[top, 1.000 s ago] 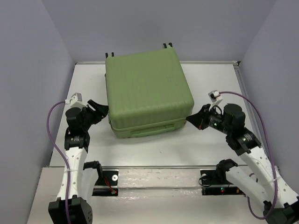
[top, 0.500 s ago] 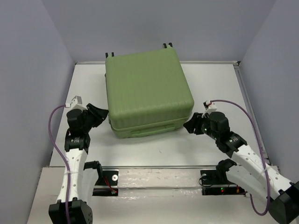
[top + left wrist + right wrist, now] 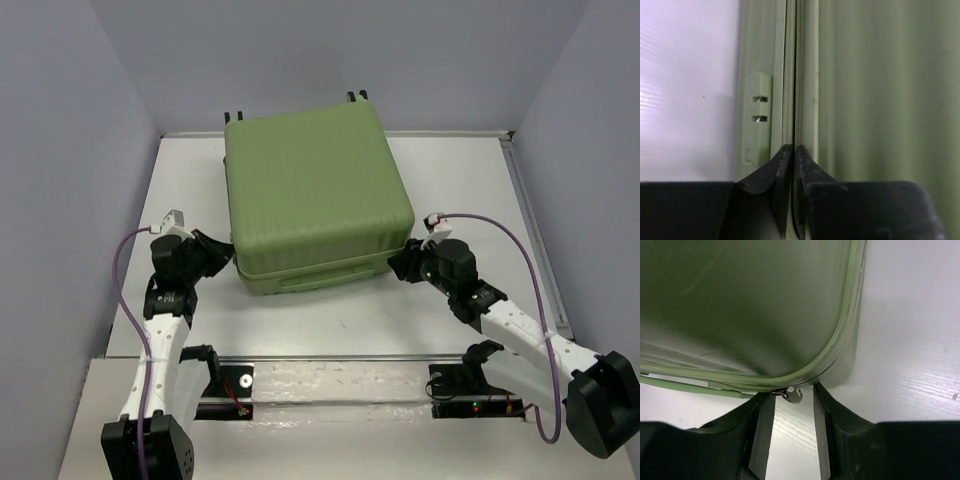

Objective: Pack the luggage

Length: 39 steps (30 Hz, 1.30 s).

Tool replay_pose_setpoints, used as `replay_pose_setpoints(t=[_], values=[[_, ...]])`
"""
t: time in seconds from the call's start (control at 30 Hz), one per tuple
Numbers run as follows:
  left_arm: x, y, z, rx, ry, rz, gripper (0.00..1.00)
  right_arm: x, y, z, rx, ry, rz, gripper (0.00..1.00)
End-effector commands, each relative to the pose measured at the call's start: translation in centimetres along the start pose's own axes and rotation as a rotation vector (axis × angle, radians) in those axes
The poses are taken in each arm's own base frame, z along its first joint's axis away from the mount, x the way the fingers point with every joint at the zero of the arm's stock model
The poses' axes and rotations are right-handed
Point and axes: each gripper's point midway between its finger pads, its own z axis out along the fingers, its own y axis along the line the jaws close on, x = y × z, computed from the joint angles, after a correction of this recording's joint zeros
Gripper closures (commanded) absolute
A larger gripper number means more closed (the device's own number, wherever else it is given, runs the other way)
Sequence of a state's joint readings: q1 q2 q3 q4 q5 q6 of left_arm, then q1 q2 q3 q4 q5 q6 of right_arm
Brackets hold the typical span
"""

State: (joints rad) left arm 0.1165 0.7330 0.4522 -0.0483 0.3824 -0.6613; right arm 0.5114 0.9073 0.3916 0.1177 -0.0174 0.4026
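Right wrist: right end effector half-open, zip pull between its jaws at 12 o'clock, on near-right corner of closed luggage, centre of bench. Left end effector nearly closed over seam running 12–6.

The top camera looks down from above and behind the arms, taking in the whole table and luggage. Each wrist camera sits very close: the left faces along the luggage's left-side zip, the right its near right corner. All three share the luggage.
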Motion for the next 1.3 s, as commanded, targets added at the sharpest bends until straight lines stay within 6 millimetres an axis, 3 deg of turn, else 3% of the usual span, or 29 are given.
replay_pose_setpoints(t=[0.0,0.03,0.13,0.17,0.3,0.33,0.4,0.53,0.57,0.6,0.63,0.73,0.77,0.83,0.9,0.93,1.0,1.13,1.27], values=[[1.7,-0.8,0.3,0.053,0.055,-0.017,0.83,-4.3,2.1,0.9,-0.08,-0.15,-0.05,0.67],[1.8,-1.3,0.5,0.074,0.053,-0.009,0.86,-4.4,2.3,1.0,-0.088,-0.15,-0.051,0.78],[2.9,-1.6,0.8,0.08,0.067,-0.017,0.92,-4.6,3.2,0.5,-0.136,-0.149,-0.044,0.93],[4.8,-2.4,0.9,0.107,0.116,-0.001,0.93,-4.6,3.4,0.2,-0.143,-0.152,-0.036,0.93],[7.0,-5.1,1.4,0.176,0.14,-0.009,0.94,-3.8,6.0,-0.7,-0.197,-0.094,-0.023,0.93],[7.5,-5.2,1.8,0.17,0.156,-0.035,0.94,-3.3,7.8,-1.1,-0.219,-0.064,-0.043,0.93],[8.4,-6.6,2.0,0.206,0.174,-0.055,0.94,-1.7,10.9,-1.4,-0.241,0.009,-0.091,0.93],[8.6,-8.8,1.5,0.252,0.163,-0.066,0.94,1.2,13.2,-0.4,-0.175,0.112,-0.144,0.93],[8.7,-9.6,1.2,0.271,0.157,-0.075,0.94,2.5,15.0,-0.1,-0.183,0.143,-0.171,0.93],[8.7,-9.8,1.2,0.273,0.154,-0.083,0.94,2.1,16.2,-0.6,-0.196,0.128,-0.169,0.93],[8.5,-10.3,1.0,0.285,0.141,-0.091,0.94,3.7,16.7,0.3,-0.174,0.162,-0.194,0.93],[9.1,-11.3,0.6,0.31,0.151,-0.11,0.94,6.0,21.6,1.3,-0.199,0.179,-0.251,0.93],[9.4,-11.7,0.5,0.317,0.159,-0.106,0.94,5.4,25.2,0.8,-0.244,0.143,-0.266,0.93],[9.6,-11.9,0.5,0.321,0.171,-0.101,0.94,7.5,27.2,2.1,-0.222,0.141,-0.329,0.93],[9.5,-11.9,0.2,0.322,0.171,-0.077,0.94,7.1,31.5,1.5,-0.298,0.086,-0.352,0.93],[9.3,-11.8,0.1,0.309,0.163,-0.062,0.94,6.6,31.6,2.3,-0.264,0.045,-0.347,0.93],[8.9,-11.5,-0.4,0.296,0.155,-0.024,0.94,6.3,32.9,2.2,-0.313,0.004,-0.332,0.93],[8.8,-11.5,-0.6,0.285,0.173,0.024,0.94,5.8,34.0,0.5,-0.476,-0.097,-0.293,0.93],[9.8,-11.6,-0.2,0.305,0.209,0.023,0.94,6.8,33.9,-0.9,-0.579,-0.088,-0.304,0.93]])
